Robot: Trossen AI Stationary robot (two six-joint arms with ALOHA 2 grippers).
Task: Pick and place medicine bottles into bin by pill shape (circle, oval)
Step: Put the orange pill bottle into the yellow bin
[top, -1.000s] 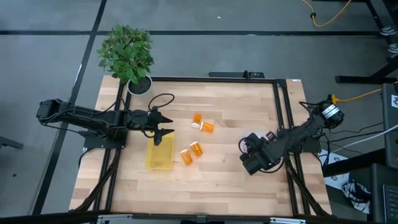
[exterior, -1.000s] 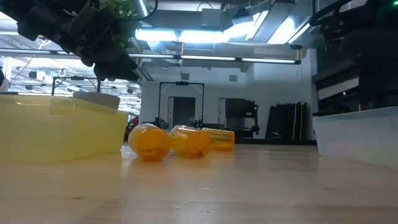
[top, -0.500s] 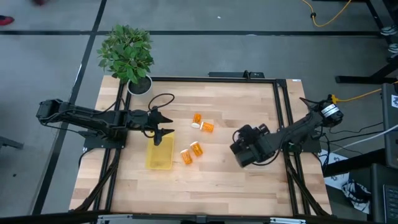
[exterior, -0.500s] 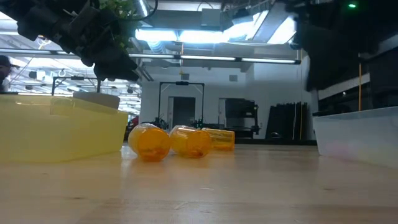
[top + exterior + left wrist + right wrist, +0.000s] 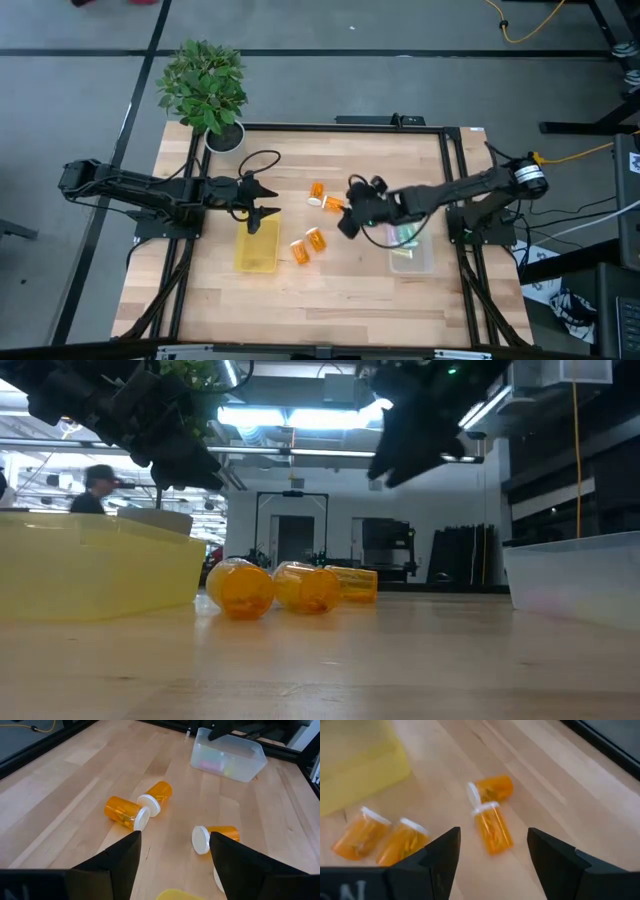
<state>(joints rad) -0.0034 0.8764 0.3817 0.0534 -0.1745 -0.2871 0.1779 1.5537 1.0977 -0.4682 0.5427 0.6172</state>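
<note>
Four orange bottles with white caps lie on their sides mid-table: two at the far side point(image 5: 317, 190) point(image 5: 332, 204) and two nearer point(image 5: 317, 238) point(image 5: 299, 252). The yellow bin point(image 5: 257, 248) sits left of them. The clear bin point(image 5: 411, 251) sits to the right and holds pastel vials point(image 5: 404, 236). My right gripper point(image 5: 346, 224) is open and empty, hovering above the table just right of the orange bottles; its wrist view point(image 5: 492, 862) looks down on all four. My left gripper point(image 5: 264, 207) is open and empty above the yellow bin's far end.
A potted plant in a white pot point(image 5: 224, 136) stands at the table's far left corner. A black cable point(image 5: 262, 158) loops near the left arm. Bare wood lies along the near edge. A person point(image 5: 98, 488) shows in the room beyond the table.
My right gripper has swung from over the clear bin toward the table's left and a little toward the far edge, and now hovers beside the orange bottles. The clear bin, covered by the arm before, now shows. The bottles and my left arm have kept still.
</note>
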